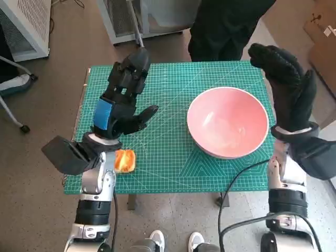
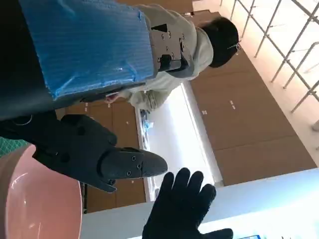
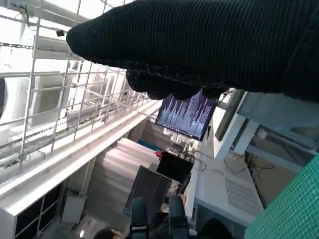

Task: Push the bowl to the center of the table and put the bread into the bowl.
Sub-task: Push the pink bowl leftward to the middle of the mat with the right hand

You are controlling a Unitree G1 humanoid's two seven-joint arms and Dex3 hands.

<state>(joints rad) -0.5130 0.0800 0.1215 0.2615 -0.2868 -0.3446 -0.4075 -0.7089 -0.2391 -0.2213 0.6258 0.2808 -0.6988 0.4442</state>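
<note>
Item one, nearest me: the bread (image 1: 124, 160), a small orange-brown piece lying on the green mat near the front left edge of the desk (image 1: 173, 181), just beside my left forearm. Nothing holds it; not yet in the bowl.

Item two: my left hand (image 1: 122, 100), blue tape on its back, raised above the left part of the mat, fingers spread apart, grasping nothing. It hangs beyond the bread, not over it.

Item three: the bowl (image 1: 229, 123), pink, upright, nothing in it, standing on the right half of the desk. By my reckoning it sits off to the right of the middle, so the push looks unfinished or undone.

Item four: my right hand (image 1: 283, 84), in the black glove, lifted at the far right edge of the desk just beside the bowl's rim, fingers extended, released, apparently not touching the bowl.

Item five, farthest: a person in dark clothes (image 1: 226, 26) standing behind the desk.

Status: both steps remain.
</note>
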